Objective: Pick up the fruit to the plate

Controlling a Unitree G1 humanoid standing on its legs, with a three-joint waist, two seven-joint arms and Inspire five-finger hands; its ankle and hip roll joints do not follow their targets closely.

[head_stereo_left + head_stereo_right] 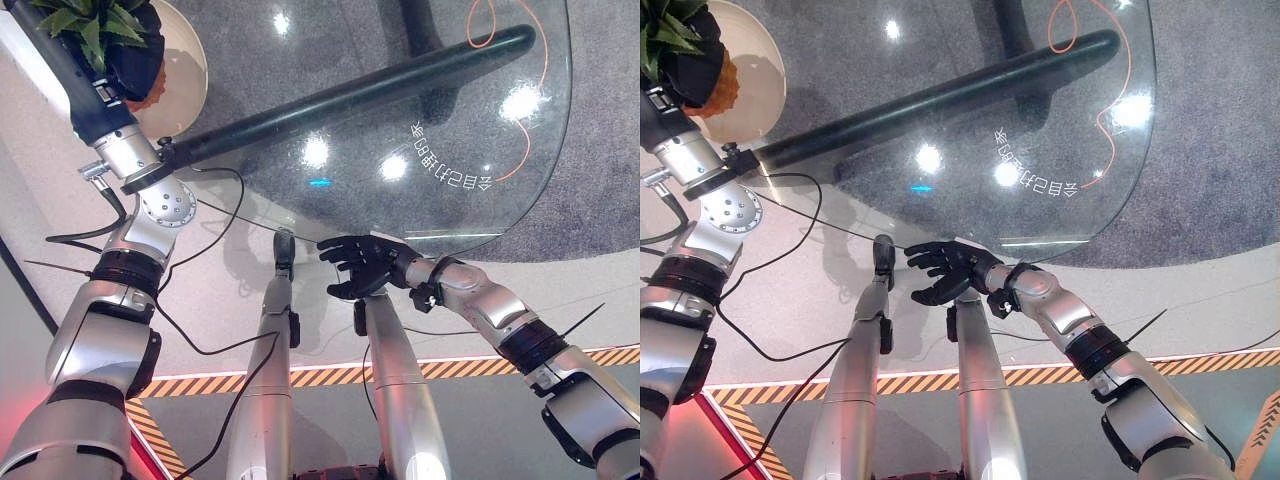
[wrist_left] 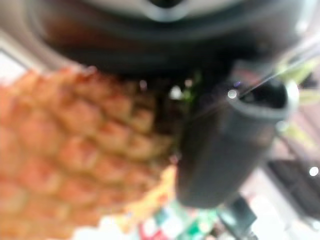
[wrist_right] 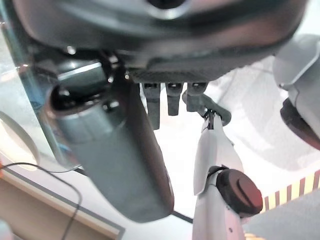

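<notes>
- Pineapple (image 1: 702,70) sits at the upper left of the frame in both eye views, right over the white plate (image 1: 755,75), green crown pointing to the top-left corner.
- Left hand (image 1: 135,62) is wrapped round the pineapple: dark fingers cover its body in the eye views, and the left wrist view shows the scaly orange skin (image 2: 75,150) pressed right against the thumb (image 2: 225,145). Fingers read as curled on it, gripping.
- Can't tell from these views whether the fruit already rests on the plate or hangs just above it; the hand hides the underside.
- Long axis: crown up-left, base down-right, roughly in line with the left forearm coming up from the lower left.
- Right hand (image 1: 945,275) hovers at centre frame, just off the near edge of the glass table (image 1: 1080,150), fingers spread and relaxed, holding nothing. Right wrist view agrees: thumb and fingers straight, nothing between them.
- Key relation: fruit and plate are both at the left hand; the right hand is well apart, across the dark table bar (image 1: 940,100).
- Judgement: task looks close to done. What's left is a lower-and-release by the left hand; the right arm has no part.
- Risk: pineapple tipping on release, since it's tilted.
</notes>
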